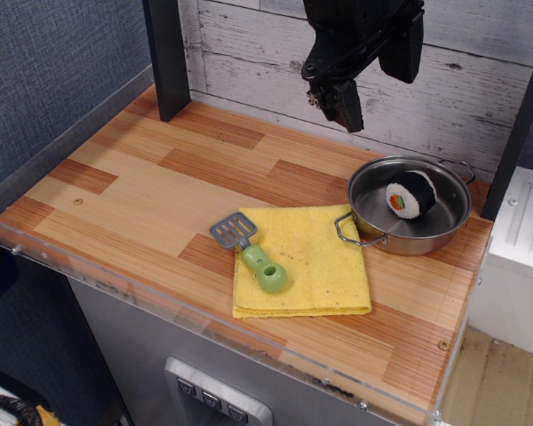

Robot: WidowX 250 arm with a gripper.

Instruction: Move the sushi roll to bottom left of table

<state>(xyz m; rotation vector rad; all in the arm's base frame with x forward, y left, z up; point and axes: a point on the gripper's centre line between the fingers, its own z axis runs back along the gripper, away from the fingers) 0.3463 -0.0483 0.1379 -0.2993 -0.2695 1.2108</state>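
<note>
Sushi roll (411, 199) lying inside steel pan (412, 216)
Gripper (345, 106) hangs above the pan, holding nothing; cannot tell if parted

Table (151, 191): striped light and reddish-brown planks, bounded by a clear acrylic rim. Carried directly: yellow cloth (315, 266) near the front edge; steel pan (444, 226) at right, just beside the cloth.

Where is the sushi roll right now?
The sushi roll lies inside the metal pan at the table's right side, just right of the yellow cloth, with the gripper raised above and apart from it.
</note>
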